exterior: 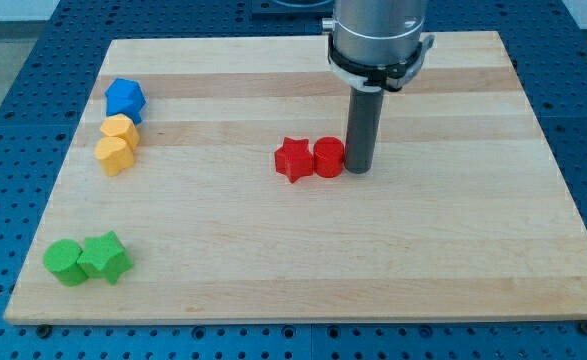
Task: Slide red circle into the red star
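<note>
Red round plastic block [328, 158] at frame centre touches red star-shaped block [293, 159]; my tip [359, 170] pressed against its right. No claw fitted. Push best eased off, kept straight leftward.

My wrist [378, 35] is a wide, smooth cylinder of silvery grey metal, ringed at its lower edge by a black band with a white rim. Below it runs my straight dark grey rod [362, 125], round and plain, down to my tip [359, 170].

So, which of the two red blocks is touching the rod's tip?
The red circle: it sits directly against my tip on the view's left. The red star lies beyond it, farther left.
</note>
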Action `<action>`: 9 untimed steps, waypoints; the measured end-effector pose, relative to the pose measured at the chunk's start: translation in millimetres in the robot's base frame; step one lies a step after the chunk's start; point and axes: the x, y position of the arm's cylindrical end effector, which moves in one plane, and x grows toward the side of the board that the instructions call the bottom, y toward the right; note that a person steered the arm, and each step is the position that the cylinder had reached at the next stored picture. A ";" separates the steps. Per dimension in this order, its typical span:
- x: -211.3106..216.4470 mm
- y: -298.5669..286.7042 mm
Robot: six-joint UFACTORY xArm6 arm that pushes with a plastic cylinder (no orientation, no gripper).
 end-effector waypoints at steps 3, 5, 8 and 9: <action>39.6 58.1; 84.1 -63.4; 59.0 -326.9; 62.4 -362.8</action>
